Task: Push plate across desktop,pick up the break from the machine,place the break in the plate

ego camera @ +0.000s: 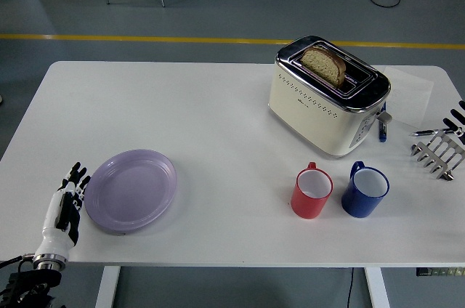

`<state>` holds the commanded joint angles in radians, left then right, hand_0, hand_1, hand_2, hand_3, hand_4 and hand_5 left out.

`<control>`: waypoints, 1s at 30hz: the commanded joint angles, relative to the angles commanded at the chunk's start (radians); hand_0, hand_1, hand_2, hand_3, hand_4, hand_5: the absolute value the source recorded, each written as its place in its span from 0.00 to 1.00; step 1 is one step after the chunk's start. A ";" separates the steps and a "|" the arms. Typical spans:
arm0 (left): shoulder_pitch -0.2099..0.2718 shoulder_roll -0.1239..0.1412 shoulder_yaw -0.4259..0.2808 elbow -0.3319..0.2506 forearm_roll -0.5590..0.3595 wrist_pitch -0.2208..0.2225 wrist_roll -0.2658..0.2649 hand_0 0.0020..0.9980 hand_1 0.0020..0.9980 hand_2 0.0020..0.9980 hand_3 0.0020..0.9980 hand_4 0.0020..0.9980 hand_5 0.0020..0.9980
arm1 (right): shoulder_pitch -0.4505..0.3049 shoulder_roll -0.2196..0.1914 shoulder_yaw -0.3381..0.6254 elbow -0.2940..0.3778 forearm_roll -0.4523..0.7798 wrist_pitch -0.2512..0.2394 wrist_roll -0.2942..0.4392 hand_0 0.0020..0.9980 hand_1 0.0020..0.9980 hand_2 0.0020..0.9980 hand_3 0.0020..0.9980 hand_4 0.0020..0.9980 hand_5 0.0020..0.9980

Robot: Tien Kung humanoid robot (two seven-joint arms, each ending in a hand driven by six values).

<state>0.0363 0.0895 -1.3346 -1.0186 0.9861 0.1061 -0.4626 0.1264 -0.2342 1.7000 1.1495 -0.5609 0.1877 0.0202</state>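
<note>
Left hand (67, 199): fingers straight, holding nothing, lying flat along the plate's left rim, near-left on the table.
Plate (132, 190): lilac, sitting flat, near-left of the white table (182, 112).
Bread (325, 65): standing upright in the toaster (327, 96), far right.
Right hand (456, 120): only dark fingertips showing at the right edge; grip cannot be told.
Mugs: red mug (312, 191) and blue mug (365, 190) standing side by side, near the toaster.
Metal rack (438, 152): lying at the right edge.

The white desk (218, 115) carries a lavender plate (131, 190) near its front left corner, a cream toaster (327, 97) toward the back right, a red mug (312, 192) just beside a blue mug (365, 190) in front, and a metal rack (440, 154) at the right edge.
</note>
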 joint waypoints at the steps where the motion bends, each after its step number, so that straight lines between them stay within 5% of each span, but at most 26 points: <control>1: 0.000 0.000 0.001 -0.002 -0.001 -0.001 -0.001 0.91 0.93 1.00 1.00 0.53 1.00 | 0.000 0.000 -0.001 0.000 0.000 0.000 0.000 0.69 0.63 0.65 0.68 0.48 0.58; 30: -0.001 0.002 0.041 -0.019 -0.041 -0.048 -0.002 0.85 0.88 0.97 1.00 0.52 1.00 | 0.003 0.004 0.001 0.000 -0.001 0.003 0.001 0.69 0.63 0.65 0.68 0.48 0.58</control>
<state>0.0352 0.0912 -1.2933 -1.0377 0.9448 0.0577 -0.4646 0.1296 -0.2303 1.7007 1.1491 -0.5623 0.1902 0.0209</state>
